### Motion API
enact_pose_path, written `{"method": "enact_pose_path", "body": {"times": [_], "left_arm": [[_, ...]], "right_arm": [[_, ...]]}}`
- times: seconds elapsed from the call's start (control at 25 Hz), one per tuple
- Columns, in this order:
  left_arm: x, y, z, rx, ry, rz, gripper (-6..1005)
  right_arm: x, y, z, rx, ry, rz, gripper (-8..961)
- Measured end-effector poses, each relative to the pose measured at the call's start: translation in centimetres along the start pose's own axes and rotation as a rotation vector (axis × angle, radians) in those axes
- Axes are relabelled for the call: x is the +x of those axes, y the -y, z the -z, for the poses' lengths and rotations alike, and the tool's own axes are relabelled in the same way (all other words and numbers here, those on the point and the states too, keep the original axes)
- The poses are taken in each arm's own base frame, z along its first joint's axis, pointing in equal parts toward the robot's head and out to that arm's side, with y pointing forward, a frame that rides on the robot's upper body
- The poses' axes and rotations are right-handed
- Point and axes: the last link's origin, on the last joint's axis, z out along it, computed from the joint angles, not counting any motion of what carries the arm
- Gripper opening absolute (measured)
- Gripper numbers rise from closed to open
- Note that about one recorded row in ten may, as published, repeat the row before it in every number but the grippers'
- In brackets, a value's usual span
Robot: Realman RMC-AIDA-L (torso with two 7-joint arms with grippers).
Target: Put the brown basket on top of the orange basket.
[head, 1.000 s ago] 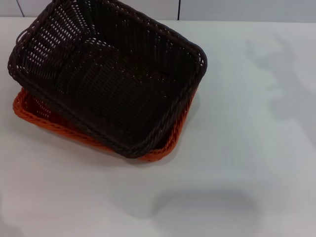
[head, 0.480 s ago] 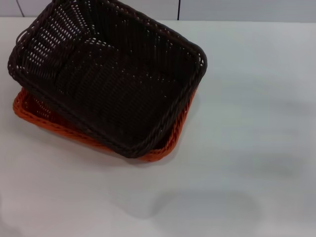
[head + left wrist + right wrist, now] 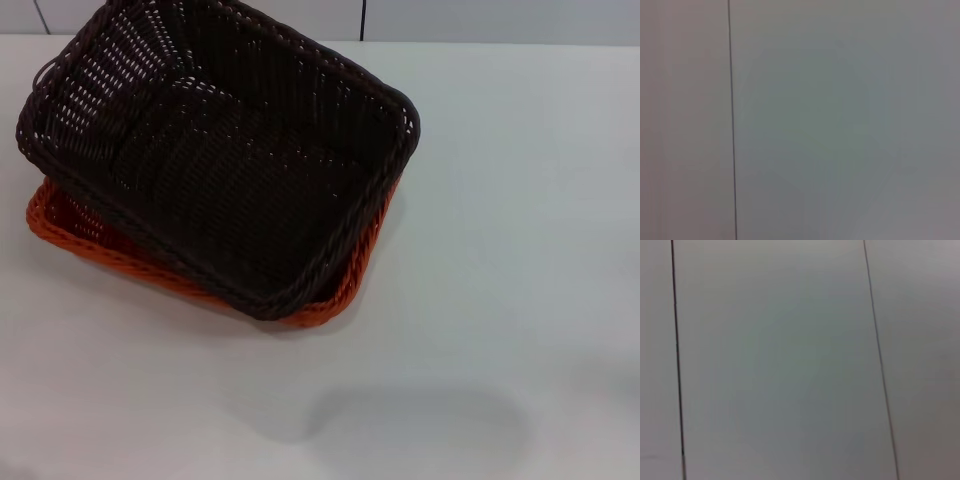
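A: Neither tool shows anywhere. The head view has no arm in it, and both wrist views face only plain pale panels with thin dark seams, so I cannot tell how either tool stands or whether it holds anything.

B: And the baskets?

A: The brown basket (image 3: 220, 150) sits on the orange basket (image 3: 345, 285) at the far left of the white bench (image 3: 500, 250). It is turned a little off the lower one's line, so an orange strip of rim shows along the near edge and at the left corner. It looks tipped, its far left corner riding higher. Nothing touches it.

B: So the stacking looks done. How would the brown one handle if it needed squaring up?

A: Light, I judge: open wicker weave, empty. Stiff enough to keep its shape, with some spring in the sloped sides. The weave should give good friction, so slipping is unlikely, though a hard pinch could flex the wall.

B: Where to grip?

A: On the braided rim, mid-way along a long side, one finger inside and one outside. The right-hand rim is the most exposed.
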Motion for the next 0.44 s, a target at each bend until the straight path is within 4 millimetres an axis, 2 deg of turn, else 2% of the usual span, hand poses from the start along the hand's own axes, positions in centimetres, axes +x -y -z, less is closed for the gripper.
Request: {"method": "enact_pose_path", "body": {"times": [0.44], "left_arm": [[-0.32, -0.29, 0.33, -0.010, 0.009, -0.004, 767]], "right_arm": [[0.35, 0.31, -0.11, 0.004, -0.009, 0.023, 787]]}}
